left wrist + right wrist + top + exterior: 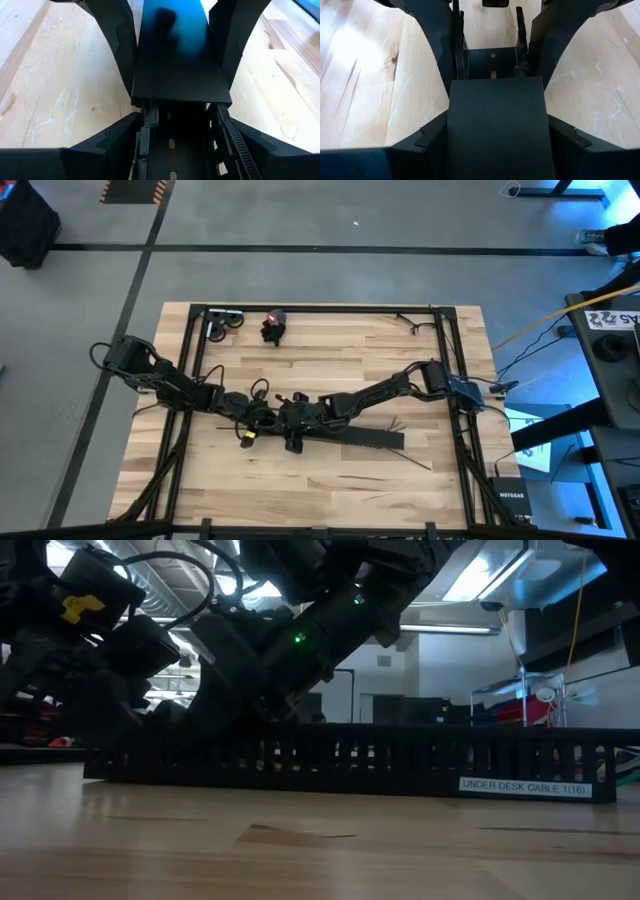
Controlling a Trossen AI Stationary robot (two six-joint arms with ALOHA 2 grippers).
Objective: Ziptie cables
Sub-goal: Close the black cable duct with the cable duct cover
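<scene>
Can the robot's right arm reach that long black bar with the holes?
Probably yes: the right gripper already sits over the long black slotted bar, fingers on either side, its flat black part between.

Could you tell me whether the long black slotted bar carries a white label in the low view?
Yes, the slotted bar bears a white label reading "UNDER DESK CABLE" near one end.

Pale wood table (330, 480), butcher-block strips, smooth w/ slight sheen, faint scratches. Slotted bar (400, 758) across frame centre: matt black plastic, white paper-like label at lower right. Gripper fingers (120, 30): dark matt plastic, smooth.
</scene>
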